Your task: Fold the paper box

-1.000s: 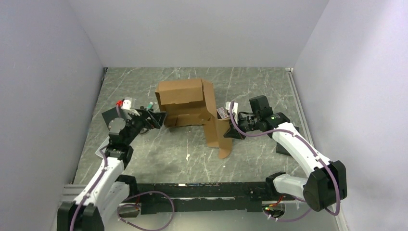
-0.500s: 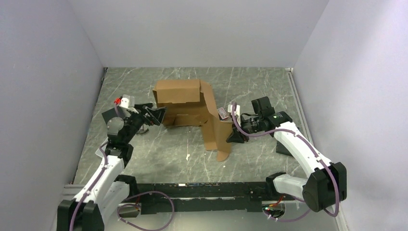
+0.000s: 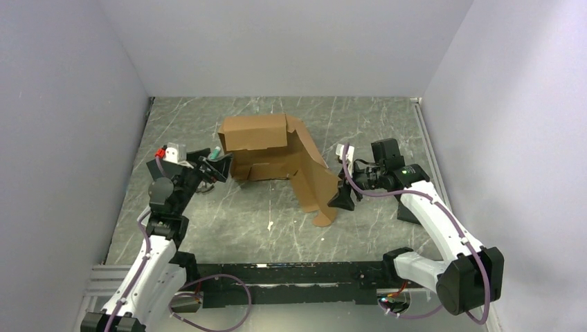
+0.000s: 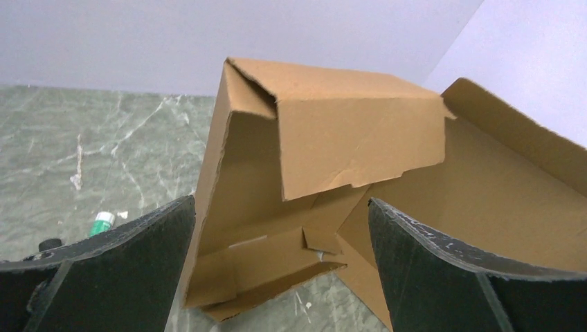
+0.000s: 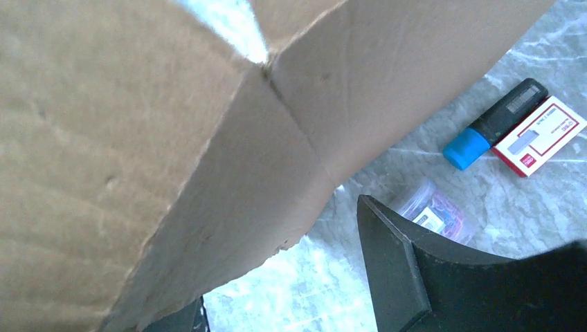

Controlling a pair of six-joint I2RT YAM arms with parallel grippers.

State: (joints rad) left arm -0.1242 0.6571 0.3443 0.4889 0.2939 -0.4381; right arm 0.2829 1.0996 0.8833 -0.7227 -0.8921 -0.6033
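The paper box (image 3: 266, 149) stands half-folded at the middle of the table (image 3: 228, 214), its right flap sloping down toward the near side. The left gripper (image 3: 220, 166) is spread wide just left of it. The right gripper (image 3: 344, 199) is spread at the flap's right edge.

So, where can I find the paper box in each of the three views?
Top external: paper box at the centre of the table.
Left wrist: paper box fills the middle and right.
Right wrist: paper box covers the upper left, very close.
Shared landmark: the grey marbled table, seen in all three.
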